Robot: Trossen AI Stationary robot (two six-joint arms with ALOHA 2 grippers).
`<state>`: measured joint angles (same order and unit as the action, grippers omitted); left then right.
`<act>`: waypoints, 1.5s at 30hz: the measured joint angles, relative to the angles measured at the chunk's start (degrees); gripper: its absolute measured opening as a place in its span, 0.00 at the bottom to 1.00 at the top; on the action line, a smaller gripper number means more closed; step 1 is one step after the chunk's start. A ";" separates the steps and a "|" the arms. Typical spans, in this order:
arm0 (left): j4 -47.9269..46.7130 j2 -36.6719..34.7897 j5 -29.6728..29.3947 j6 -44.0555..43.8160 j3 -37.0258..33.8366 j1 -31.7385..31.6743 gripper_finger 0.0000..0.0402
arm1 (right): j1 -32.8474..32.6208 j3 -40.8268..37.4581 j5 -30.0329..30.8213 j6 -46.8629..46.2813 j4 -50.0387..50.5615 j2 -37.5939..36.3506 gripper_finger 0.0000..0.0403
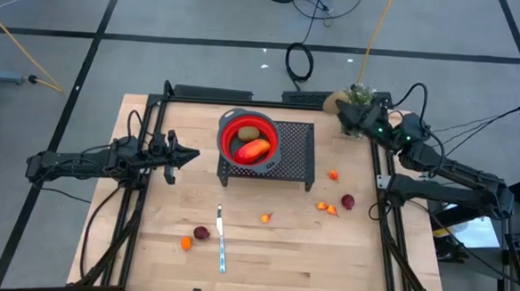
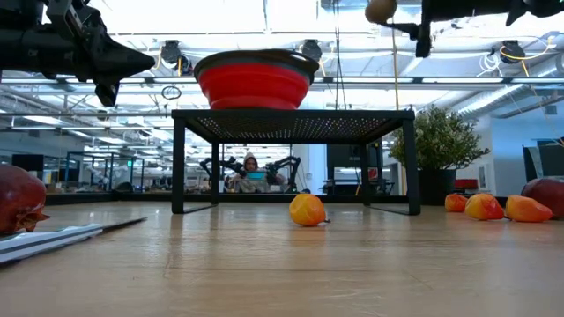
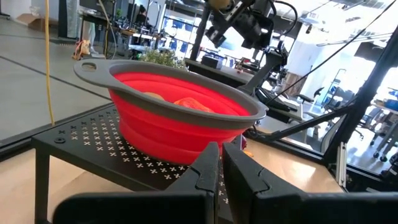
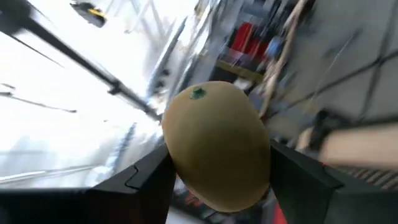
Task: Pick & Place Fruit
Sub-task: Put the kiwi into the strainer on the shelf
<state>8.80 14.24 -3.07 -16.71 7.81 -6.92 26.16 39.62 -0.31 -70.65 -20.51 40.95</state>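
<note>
The right gripper (image 4: 217, 168) grips a tan fruit (image 4: 216, 146) high beyond the red bowl (image 1: 249, 138), presumably to carry it there, while the left gripper (image 1: 191, 156), fingers closed and empty, waits beside the bowl.

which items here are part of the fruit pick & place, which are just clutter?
Job:
- tan fruit, gripped by right gripper at the table's far right corner
- red-orange oval and kiwi in red bowl
- small orange pieces
- dark red pieces

Lying about:
- knife
- black rack
- left gripper, idle, shut
</note>
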 joint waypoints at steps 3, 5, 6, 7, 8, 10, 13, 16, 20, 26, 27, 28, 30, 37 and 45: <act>0.00 0.00 0.00 0.00 0.00 -0.01 0.05 | -0.03 0.00 -3.92 -4.83 -2.67 0.00 0.56; 0.00 0.00 -0.02 0.00 0.00 0.00 0.05 | -0.03 0.00 -5.70 -7.55 -4.31 -0.02 0.55; 0.00 0.00 -0.02 0.00 0.01 0.00 0.05 | -0.03 0.00 -6.42 -8.61 -5.07 0.00 0.54; 0.00 0.00 -0.02 0.00 0.02 -0.02 0.05 | -0.01 0.00 -7.36 -9.62 -5.65 -0.02 0.54; 0.00 0.00 -0.02 0.00 0.00 0.00 0.05 | -0.03 0.00 -7.53 -10.41 -6.00 -0.02 0.53; 0.00 0.00 -0.02 0.00 0.01 0.00 0.05 | -0.03 0.00 -7.95 -11.31 -6.10 -0.02 0.53; -0.01 -0.01 -0.02 0.00 0.00 -0.01 0.05 | -0.03 0.00 -8.91 -11.36 -5.85 0.40 0.54; -0.04 -0.01 -0.04 0.00 0.02 -0.01 0.05 | -0.03 0.00 -9.88 -10.18 -5.84 0.94 0.54; -0.15 0.00 -0.04 0.00 0.00 -0.02 0.05 | -0.01 -0.02 -17.83 -0.16 -5.81 1.77 0.54; -0.18 0.00 -0.04 0.00 0.02 -0.01 0.05 | -0.03 -0.02 -26.13 19.62 -5.95 2.12 0.54; -0.19 0.00 -0.04 0.00 0.02 -0.01 0.05 | -0.03 -0.02 -26.86 22.99 -6.25 2.12 0.54; -0.20 0.00 -0.04 0.00 0.01 0.00 0.05 | -0.03 -0.02 -26.98 26.45 -6.40 2.11 0.54; -0.22 0.00 -0.04 0.00 0.02 0.00 0.05 | -0.03 -0.02 -27.03 32.54 -6.78 2.10 0.55; -0.24 0.00 -0.04 0.00 0.02 0.00 0.05 | -0.03 -0.02 -26.98 41.28 -8.14 2.10 0.57; -0.20 0.00 -0.04 0.00 0.00 0.00 0.05 | -0.03 -0.02 -24.94 40.94 -7.99 2.25 0.56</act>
<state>8.60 14.24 -3.11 -16.71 7.82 -6.92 26.13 39.59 -25.25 -29.71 -28.50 43.20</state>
